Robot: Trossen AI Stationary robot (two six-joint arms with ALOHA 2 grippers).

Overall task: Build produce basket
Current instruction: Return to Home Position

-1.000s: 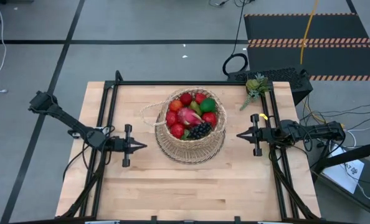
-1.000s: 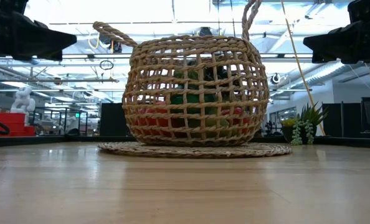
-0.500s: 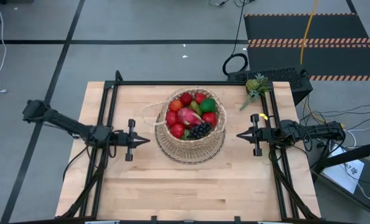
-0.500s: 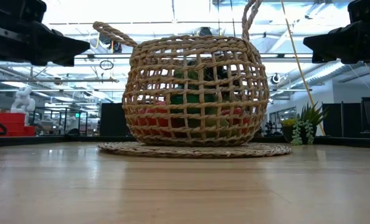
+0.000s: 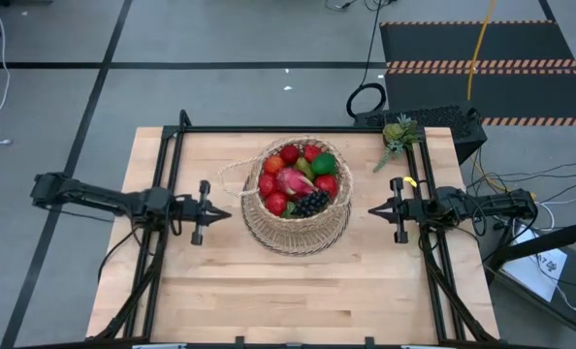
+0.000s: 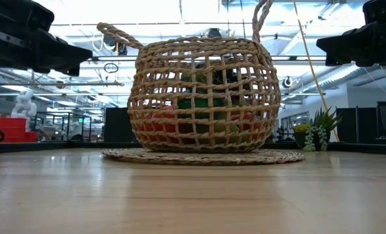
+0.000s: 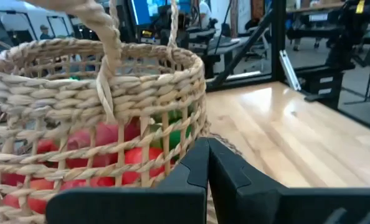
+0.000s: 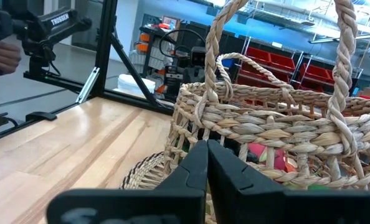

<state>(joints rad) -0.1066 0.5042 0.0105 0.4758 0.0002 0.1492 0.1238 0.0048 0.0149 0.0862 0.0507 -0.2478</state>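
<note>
The basket (image 5: 269,229) stands mid-worktop (image 5: 298,291), toward the far edge, and the whole near half is bare wood, open for passing. The left gripper (image 5: 225,214) and right gripper (image 5: 373,209) flank it from the left and right edges, leaving narrow gaps. A small plant (image 5: 398,136) blocks the far right corner.

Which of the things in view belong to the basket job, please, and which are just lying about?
Job: basket; in it red fruits, dragon fruit, grapes, lime; left end effector and right end effector, shut, flanking it.
Lying about: potted plant at the table's far right corner; cable coil on the floor.
</note>
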